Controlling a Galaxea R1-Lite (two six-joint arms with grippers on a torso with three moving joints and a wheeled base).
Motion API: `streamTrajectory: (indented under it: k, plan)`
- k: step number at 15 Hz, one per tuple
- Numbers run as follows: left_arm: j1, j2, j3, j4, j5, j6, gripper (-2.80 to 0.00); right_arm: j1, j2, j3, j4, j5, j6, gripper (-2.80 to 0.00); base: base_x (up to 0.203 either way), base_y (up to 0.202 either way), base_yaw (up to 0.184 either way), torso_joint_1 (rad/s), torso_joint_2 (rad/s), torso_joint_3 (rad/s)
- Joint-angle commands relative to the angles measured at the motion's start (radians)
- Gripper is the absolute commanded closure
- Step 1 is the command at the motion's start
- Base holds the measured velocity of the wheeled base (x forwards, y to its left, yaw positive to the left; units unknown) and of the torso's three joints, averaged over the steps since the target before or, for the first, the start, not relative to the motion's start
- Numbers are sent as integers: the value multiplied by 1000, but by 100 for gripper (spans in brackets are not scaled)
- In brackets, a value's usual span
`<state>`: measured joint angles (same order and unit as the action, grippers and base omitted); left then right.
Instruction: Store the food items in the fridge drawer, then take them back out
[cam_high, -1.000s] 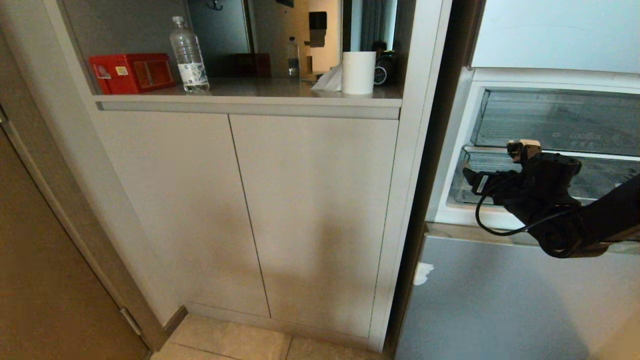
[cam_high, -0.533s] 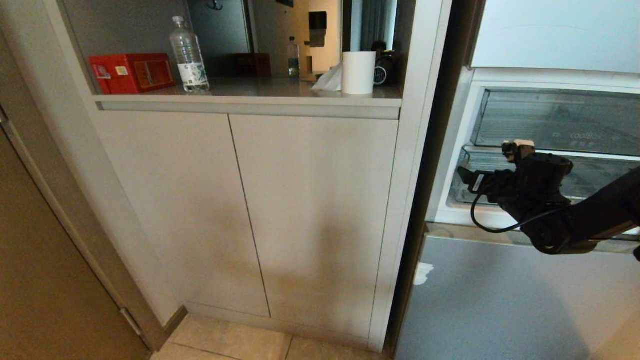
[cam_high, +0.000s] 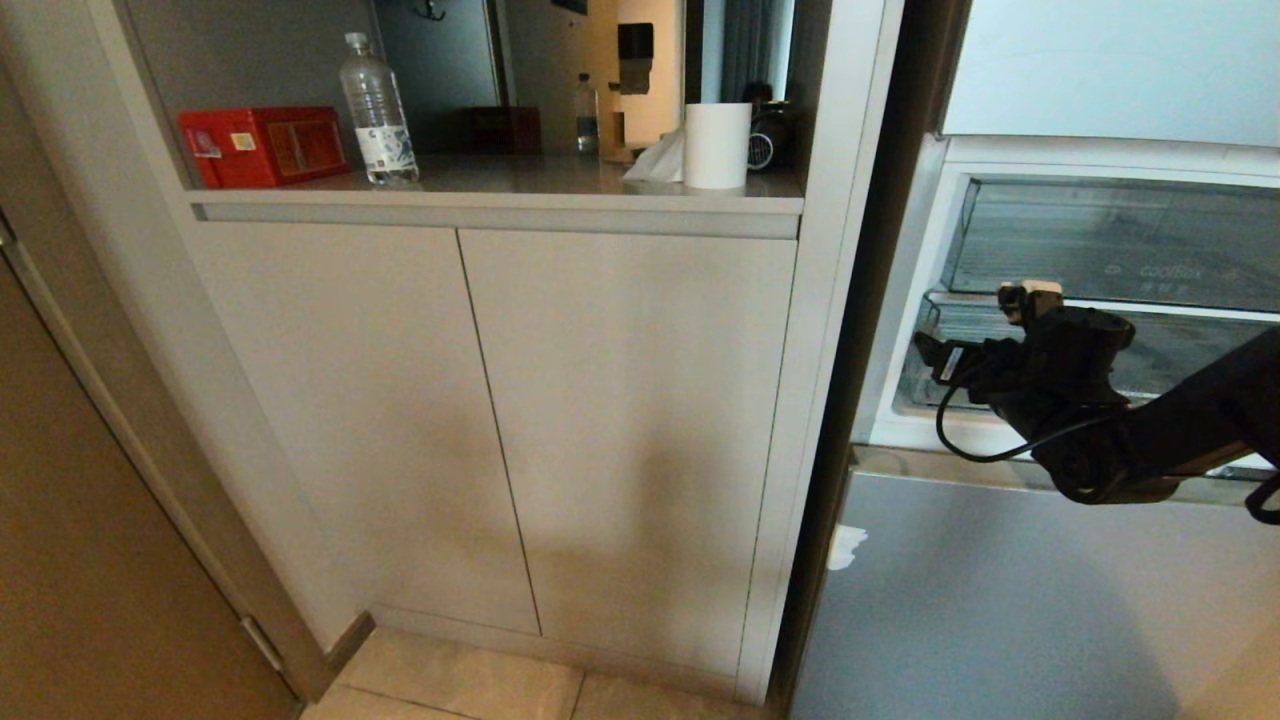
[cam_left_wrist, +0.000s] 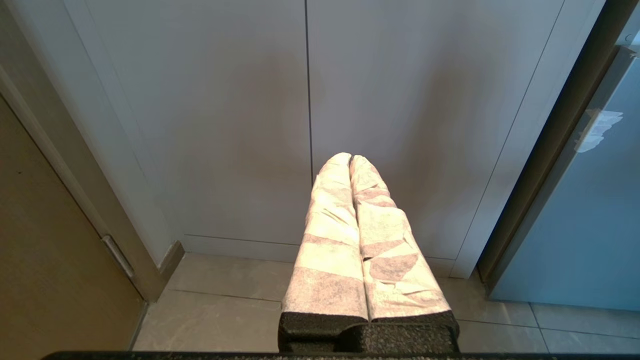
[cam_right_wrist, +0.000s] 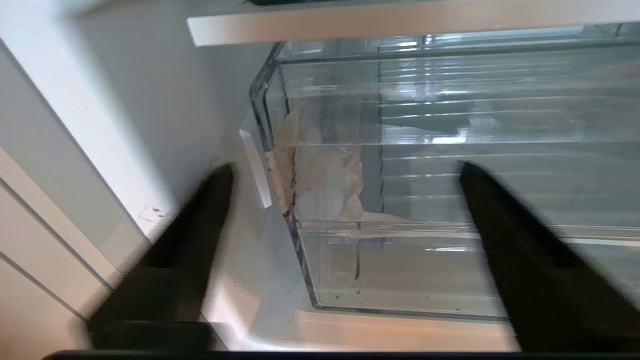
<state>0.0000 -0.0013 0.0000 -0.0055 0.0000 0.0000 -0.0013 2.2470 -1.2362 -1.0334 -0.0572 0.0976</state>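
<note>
Open fridge beside pale cabinet (cam_high: 500, 420) on tiled floor, right gripper (cam_right_wrist: 345, 170) spread wide, empty, before clear fridge drawer (cam_right_wrist: 450, 200), lettering indistinct, food items unseen, left gripper (cam_left_wrist: 350, 160) pressed closed.

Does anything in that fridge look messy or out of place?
Yes. Crumpled paper with reddish-brown stained edges lies in the left end of the clear drawer, and dark specks dot the drawer's floor. The open right gripper holds nothing.
</note>
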Motion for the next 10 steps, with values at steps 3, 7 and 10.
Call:
streamTrajectory:
  k: [3, 7, 10]
  plan:
    - [0, 0, 2, -1, 1, 0, 0, 22, 13, -16, -3, -1, -1, 0, 0, 0, 0, 0, 0, 0]
    - [0, 0, 2, -1, 0, 0, 0, 51, 31, -62, 24, -23, -1, 0, 0, 0, 0, 0, 0, 0]
    - [0, 0, 2, -1, 0, 0, 0, 61, 29, -66, 35, -26, -1, 0, 0, 0, 0, 0, 0, 0]
